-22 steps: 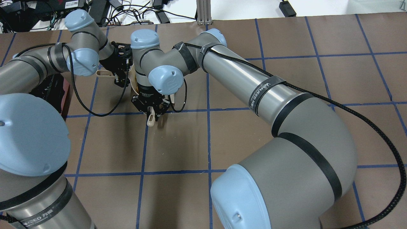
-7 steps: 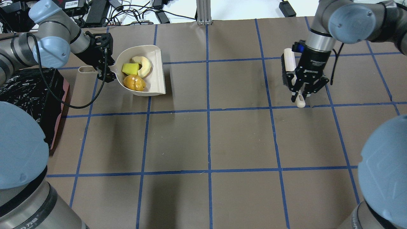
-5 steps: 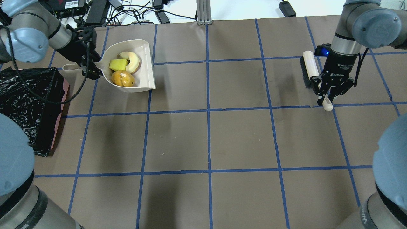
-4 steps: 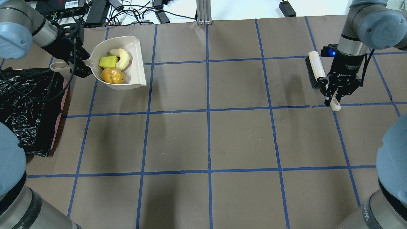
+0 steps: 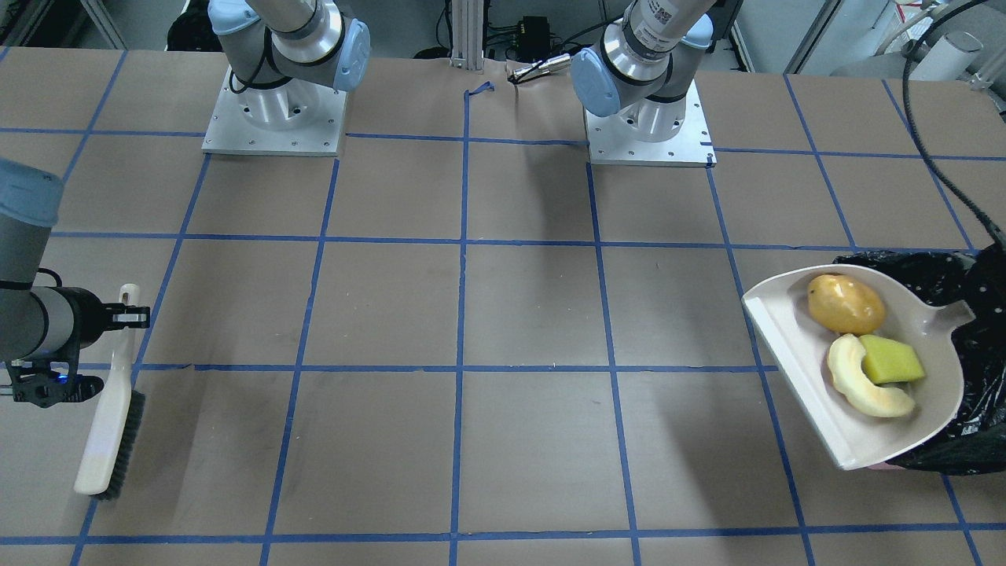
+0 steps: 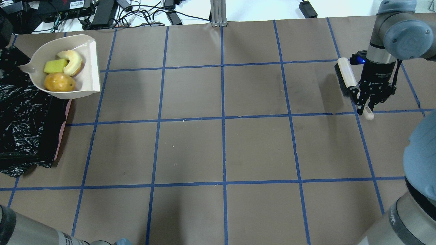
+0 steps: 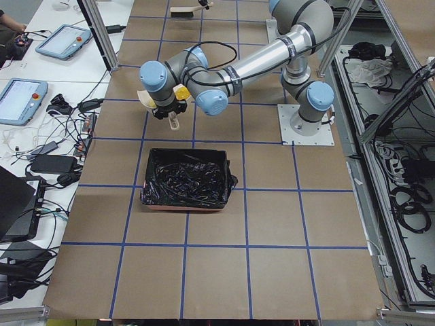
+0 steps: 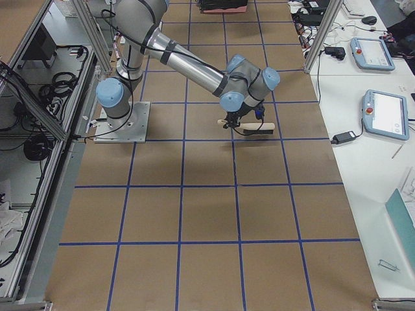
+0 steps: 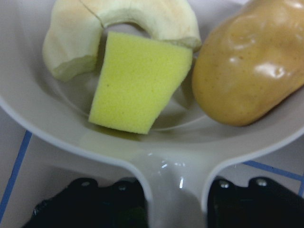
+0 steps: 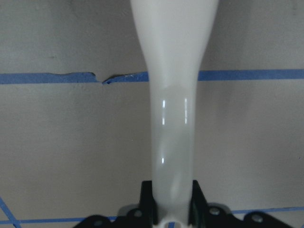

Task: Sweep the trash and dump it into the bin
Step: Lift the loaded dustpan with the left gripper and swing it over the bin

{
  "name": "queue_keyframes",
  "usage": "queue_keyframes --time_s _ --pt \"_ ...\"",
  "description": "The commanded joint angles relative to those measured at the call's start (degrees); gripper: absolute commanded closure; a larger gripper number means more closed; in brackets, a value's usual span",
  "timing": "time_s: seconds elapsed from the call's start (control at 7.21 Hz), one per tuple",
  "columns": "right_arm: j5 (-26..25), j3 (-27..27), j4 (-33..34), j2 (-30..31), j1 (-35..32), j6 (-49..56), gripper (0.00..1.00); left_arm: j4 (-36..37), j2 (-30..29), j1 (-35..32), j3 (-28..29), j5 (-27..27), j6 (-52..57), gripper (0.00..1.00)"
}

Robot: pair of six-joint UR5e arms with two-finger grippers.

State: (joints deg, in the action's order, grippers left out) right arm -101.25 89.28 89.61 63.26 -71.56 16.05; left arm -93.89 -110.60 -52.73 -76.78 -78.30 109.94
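The beige dustpan (image 6: 87, 61) hangs level at the table's far left, over the far corner of the bin (image 6: 24, 119), a box lined with a black bag (image 5: 978, 314). In the pan lie the trash pieces: an orange-brown potato (image 6: 59, 82), a yellow wedge (image 6: 54, 66) and a pale crescent (image 6: 73, 60). My left gripper (image 9: 173, 202) is shut on the dustpan handle; it is at the left edge of the overhead view. At the far right my right gripper (image 6: 369, 102) is shut on the handle of a white brush (image 6: 346, 75), bristles near the table.
Cables and power bricks (image 6: 136, 13) and a metal post (image 6: 218, 12) line the far table edge. The two arm bases (image 5: 275, 118) (image 5: 648, 126) stand at the robot's side. The brown, blue-taped table (image 6: 221, 149) lies between the two arms.
The left arm has carried the loaded dustpan leftward and farther back, to the bin's far corner. The right arm has moved far to the right with the brush.
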Motion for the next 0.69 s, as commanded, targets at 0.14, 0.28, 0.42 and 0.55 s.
queue_keyframes --time_s 0.14,0.28,0.42,0.55 --pt "0.09 0.98 0.38 -0.68 0.02 0.12 1.00 -1.03 0.04 12.79 0.23 -4.92 13.25 1.00" --pt "-0.09 0.99 0.56 -0.69 0.10 0.30 1.00 -0.59 0.04 15.35 0.32 -6.94 15.20 1.00" --pt "-0.35 0.99 0.65 -0.60 0.10 0.21 1.00 0.89 -1.01 17.29 0.41 -8.26 17.48 1.00" --pt "-0.44 0.90 0.74 -0.60 0.10 0.21 1.00 1.86 -1.45 18.88 0.32 -8.89 17.59 1.00"
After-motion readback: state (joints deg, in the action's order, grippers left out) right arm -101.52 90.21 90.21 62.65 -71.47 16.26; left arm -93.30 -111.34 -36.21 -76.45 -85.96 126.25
